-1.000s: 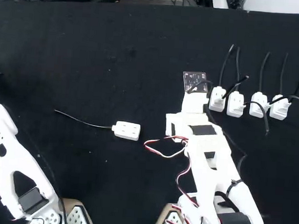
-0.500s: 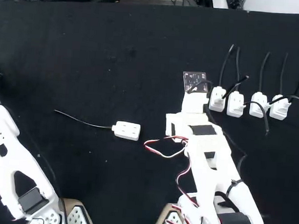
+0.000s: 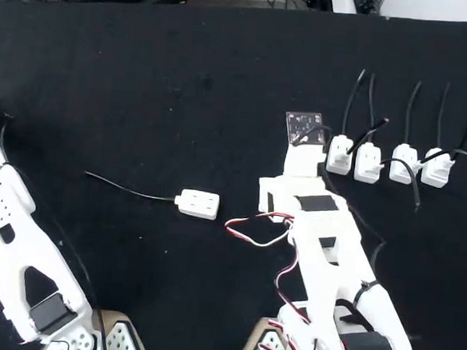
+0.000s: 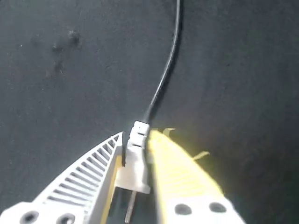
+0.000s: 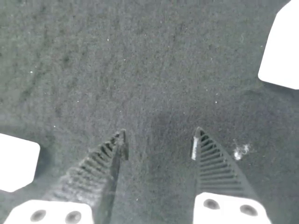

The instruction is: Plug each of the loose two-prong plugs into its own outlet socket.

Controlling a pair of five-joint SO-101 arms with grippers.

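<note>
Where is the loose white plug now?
In the left wrist view, the white plug is clamped in the left gripper, over the black table; its black cord trails away.

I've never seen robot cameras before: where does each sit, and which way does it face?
High view: fixed overhead, facing down at the black table; left arm, right arm and a socket show.
Left wrist view: on that arm, facing along the left pincer, shut on a plug.
Right wrist view: likewise, facing the table through the open right pincer.
Shared: the black table.
</note>
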